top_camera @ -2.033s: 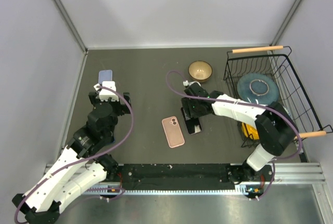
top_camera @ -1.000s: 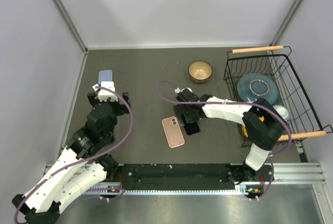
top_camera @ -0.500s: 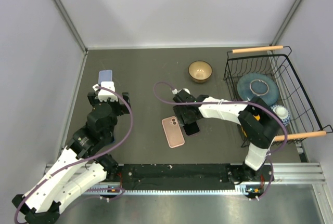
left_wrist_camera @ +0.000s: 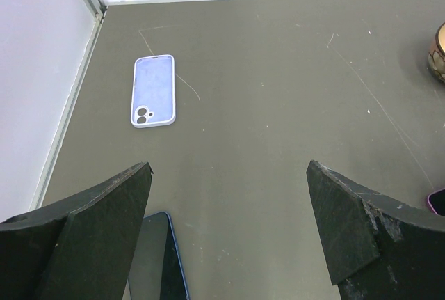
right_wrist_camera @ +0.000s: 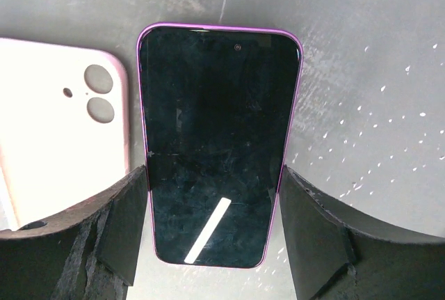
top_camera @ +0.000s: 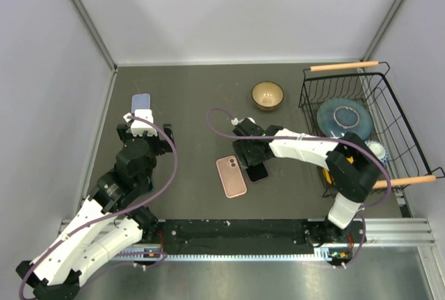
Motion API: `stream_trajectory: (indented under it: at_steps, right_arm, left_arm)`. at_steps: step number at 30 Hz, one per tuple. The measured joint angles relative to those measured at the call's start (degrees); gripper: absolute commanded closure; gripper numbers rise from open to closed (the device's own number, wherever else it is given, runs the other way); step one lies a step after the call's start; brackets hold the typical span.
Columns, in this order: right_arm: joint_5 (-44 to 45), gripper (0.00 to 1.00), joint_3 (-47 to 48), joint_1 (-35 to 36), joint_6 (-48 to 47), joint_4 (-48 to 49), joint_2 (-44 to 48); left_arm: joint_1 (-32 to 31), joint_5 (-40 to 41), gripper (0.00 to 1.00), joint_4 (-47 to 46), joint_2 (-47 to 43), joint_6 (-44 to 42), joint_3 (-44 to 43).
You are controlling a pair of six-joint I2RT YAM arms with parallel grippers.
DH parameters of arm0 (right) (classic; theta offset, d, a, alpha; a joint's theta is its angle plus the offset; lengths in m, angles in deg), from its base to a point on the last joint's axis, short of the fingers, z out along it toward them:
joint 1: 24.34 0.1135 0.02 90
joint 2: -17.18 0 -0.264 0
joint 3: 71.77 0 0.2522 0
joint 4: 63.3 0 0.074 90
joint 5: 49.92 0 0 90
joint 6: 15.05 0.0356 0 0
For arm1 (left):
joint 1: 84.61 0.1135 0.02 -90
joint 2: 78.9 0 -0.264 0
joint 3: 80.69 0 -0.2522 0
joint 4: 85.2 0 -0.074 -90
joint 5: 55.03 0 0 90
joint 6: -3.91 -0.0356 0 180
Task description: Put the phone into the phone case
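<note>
At table (top_camera: 195,98) centre, right gripper (right_wrist_camera: 212,195) clamps the phone (right_wrist_camera: 219,126) across its long edges, screen up, just beside the pink case (right_wrist_camera: 55,147). Left gripper (left_wrist_camera: 228,166) hangs open. Judgement: lift level, align over case, press squarely. Since two seconds ago, wrist and phone have shifted left, casewards.

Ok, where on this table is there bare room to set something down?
Bare table between blue case and bowl, and behind both. Crowded mid-table: pink case, phone, right fingers flanking it.
</note>
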Motion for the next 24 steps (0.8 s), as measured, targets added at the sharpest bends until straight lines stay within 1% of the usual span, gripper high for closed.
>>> stream_trajectory:
  at_steps: [5, 9, 12, 17, 24]
  right_arm:
    - [-2.84, 0.52, 0.00, -0.04, 0.04, -1.14, 4.59]
    - [-4.83, 0.52, 0.57, 0.20, 1.14, -1.46, 6.51]
    - [-5.33, 0.52, 1.73, 1.42, 2.84, -1.49, 6.49]
    - [-5.38, 0.52, 2.78, 5.68, 6.40, -0.11, 6.12]
    - [-3.28, 0.51, 3.02, 9.27, 10.84, 1.68, 2.01]
  left_arm:
    - [0.00, 0.00, 0.01, 0.00, 0.00, 0.00, 0.00]
    - [0.00, 0.00, 0.01, 0.00, 0.00, 0.00, 0.00]
    - [0.00, 0.00, 0.01, 0.00, 0.00, 0.00, 0.00]
    - [0.00, 0.00, 0.01, 0.00, -0.02, 0.00, 0.04]
    - [0.00, -0.02, 0.01, 0.00, -0.74, 0.00, 0.04]
